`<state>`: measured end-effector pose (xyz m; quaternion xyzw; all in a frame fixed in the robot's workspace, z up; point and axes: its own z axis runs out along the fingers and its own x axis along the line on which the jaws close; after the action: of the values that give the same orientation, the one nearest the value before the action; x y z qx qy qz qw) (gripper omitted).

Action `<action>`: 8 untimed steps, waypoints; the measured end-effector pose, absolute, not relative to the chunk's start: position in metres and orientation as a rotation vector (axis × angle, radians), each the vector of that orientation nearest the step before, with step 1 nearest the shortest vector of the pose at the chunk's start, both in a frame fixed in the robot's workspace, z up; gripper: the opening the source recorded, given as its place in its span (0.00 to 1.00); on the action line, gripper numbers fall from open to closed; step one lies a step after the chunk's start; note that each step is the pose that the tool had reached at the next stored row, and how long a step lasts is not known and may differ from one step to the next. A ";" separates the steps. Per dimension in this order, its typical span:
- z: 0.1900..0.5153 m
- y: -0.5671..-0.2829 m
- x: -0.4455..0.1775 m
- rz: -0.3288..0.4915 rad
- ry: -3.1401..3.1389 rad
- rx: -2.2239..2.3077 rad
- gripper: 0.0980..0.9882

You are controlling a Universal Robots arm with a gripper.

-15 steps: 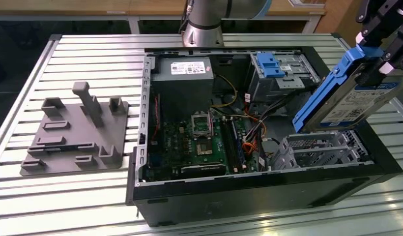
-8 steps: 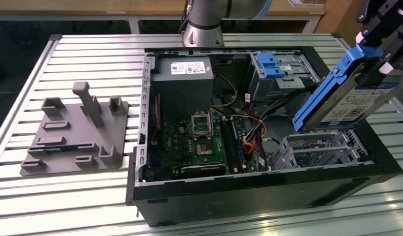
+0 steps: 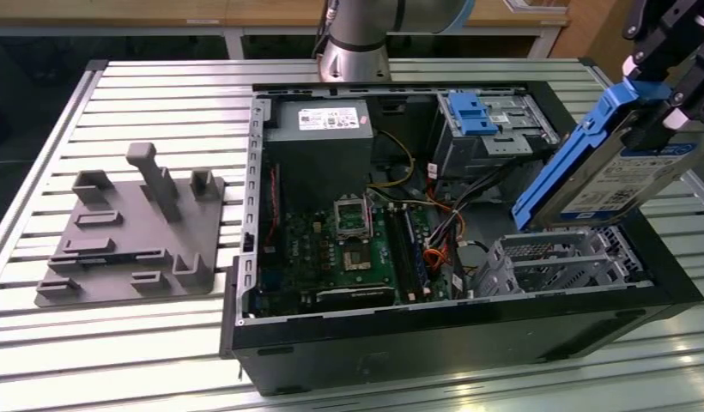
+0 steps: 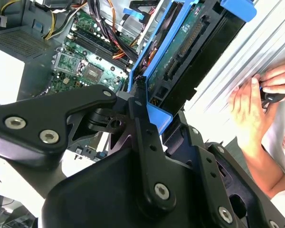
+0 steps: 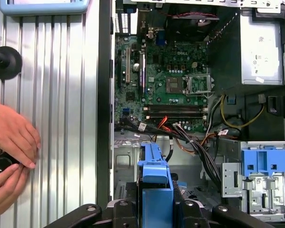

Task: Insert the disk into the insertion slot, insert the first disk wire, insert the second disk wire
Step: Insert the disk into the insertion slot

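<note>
While aslant, hand (image 3: 670,116) around disk (image 3: 612,176)

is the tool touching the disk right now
Touching. In the second wrist view a finger of the tool presses against the blue carrier edge of the disk, with no gap between them.

Black hand (image 4: 156,107) w/ silver screws; grey arm (image 3: 355,39).

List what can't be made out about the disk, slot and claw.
- Claw: upper body cut off by the exterior view's top edge.
- Insertion slot: partly hidden behind the disk in the first wrist view.
- Cables: tangled in the first wrist view; disk wires can't be singled out.
</note>
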<state>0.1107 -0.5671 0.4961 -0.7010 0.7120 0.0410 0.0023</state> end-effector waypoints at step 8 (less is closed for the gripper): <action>0.496 -0.567 0.111 0.118 2.223 -2.200 0.30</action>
<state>0.1111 -0.5670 0.4961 -0.7029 0.7103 0.0376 0.0057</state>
